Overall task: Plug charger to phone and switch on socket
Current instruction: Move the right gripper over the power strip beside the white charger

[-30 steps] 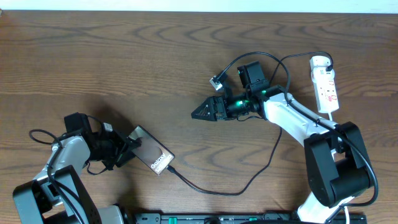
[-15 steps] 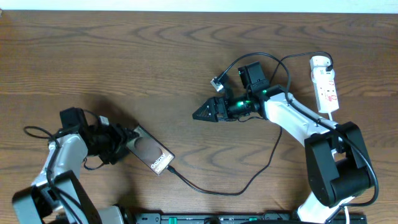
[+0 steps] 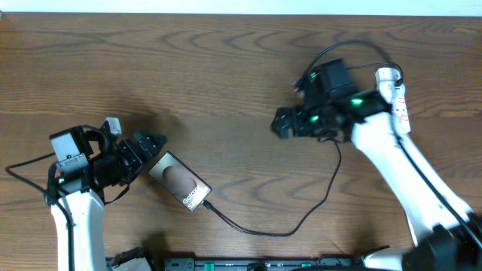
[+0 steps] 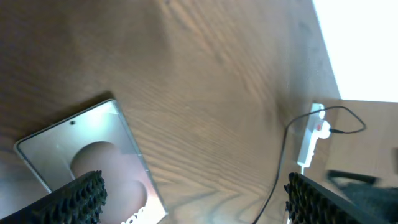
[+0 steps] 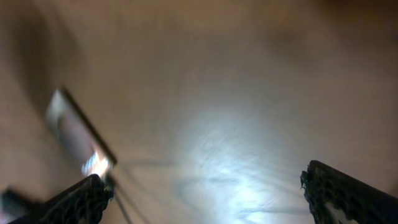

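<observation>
The phone (image 3: 178,181) lies flat on the table at the lower left, a dark oval mark in its middle; it also fills the lower left of the left wrist view (image 4: 87,155). The black charger (image 3: 290,232) cable meets the phone's lower end and loops right, up toward the white socket (image 3: 397,96) at the far right. My left gripper (image 3: 148,150) stands open just left of the phone's upper end, touching nothing (image 4: 196,202). My right gripper (image 3: 280,125) hangs open over bare table left of the socket. The right wrist view is blurred, with that gripper (image 5: 211,199) empty.
The socket (image 4: 311,140) and the thin cable (image 4: 280,162) show far off in the left wrist view. The right arm's white link crosses part of the socket from above. Wood tabletop stretches between the two arms.
My left gripper has opened and lifted up, off the phone. The right arm has swung right and back toward the socket, its gripper still open.
</observation>
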